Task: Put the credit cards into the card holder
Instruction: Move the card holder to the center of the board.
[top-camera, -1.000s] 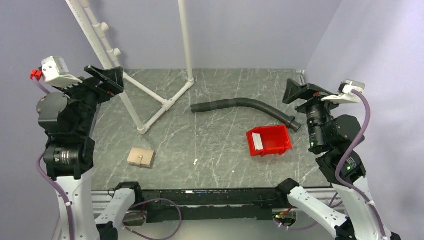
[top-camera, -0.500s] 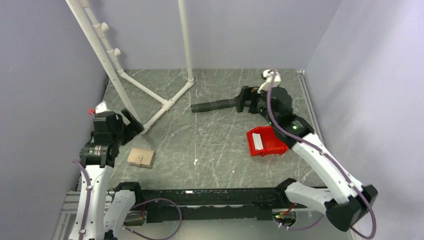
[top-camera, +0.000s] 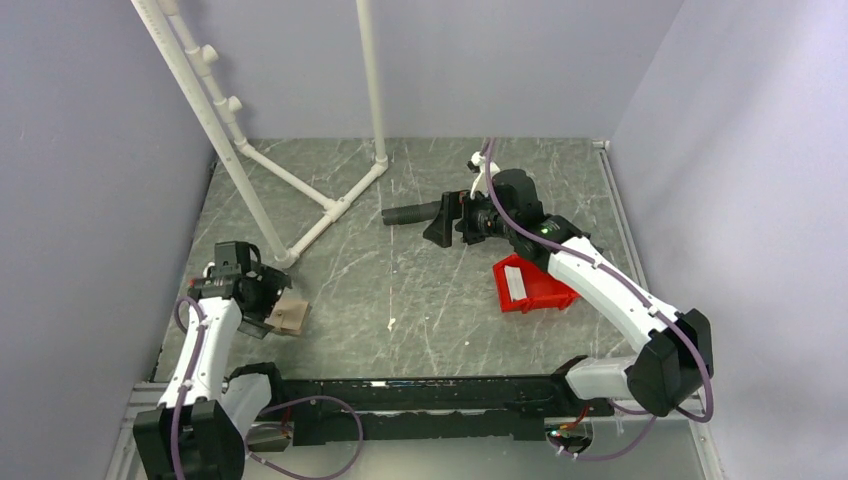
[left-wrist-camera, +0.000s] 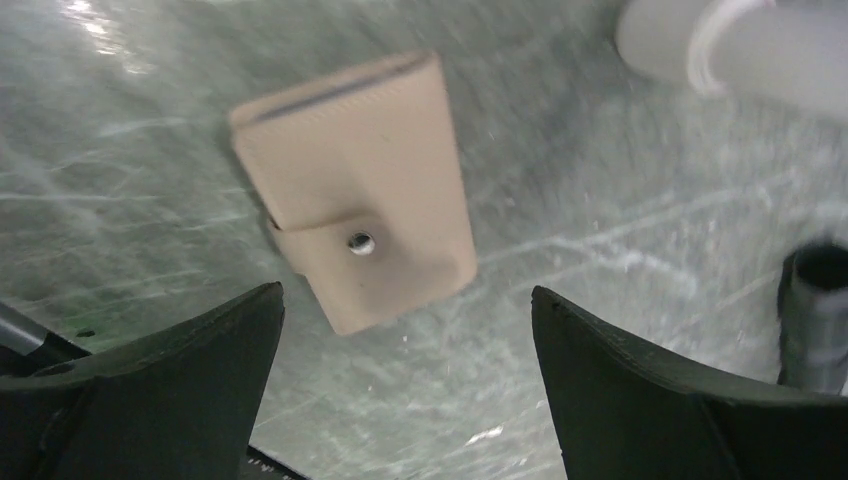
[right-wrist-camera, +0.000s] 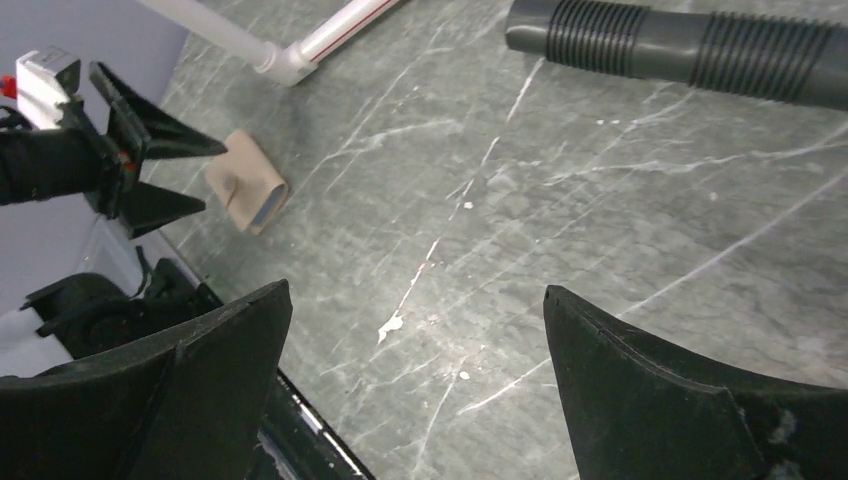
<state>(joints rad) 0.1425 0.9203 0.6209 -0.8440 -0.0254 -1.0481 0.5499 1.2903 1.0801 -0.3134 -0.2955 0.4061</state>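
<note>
The tan card holder (top-camera: 290, 316) lies closed on the table at the front left, its snap facing up; it also shows in the left wrist view (left-wrist-camera: 360, 190) and small in the right wrist view (right-wrist-camera: 247, 183). My left gripper (top-camera: 270, 300) is open just above and beside it, empty (left-wrist-camera: 405, 300). The pale credit cards (top-camera: 514, 282) stand in the red bin (top-camera: 545, 290). My right gripper (top-camera: 445, 220) is open and empty over the middle of the table, near the black hose, left of the bin (right-wrist-camera: 415, 300).
A black corrugated hose (top-camera: 410, 213) lies across the back middle, also in the right wrist view (right-wrist-camera: 690, 50). A white PVC pipe frame (top-camera: 300, 190) stands at the back left. Grey walls close in the table on three sides.
The left arm came down from high up to the card holder. The right arm swung in from the right edge over the hose toward the table's middle. Both grippers stayed open.
</note>
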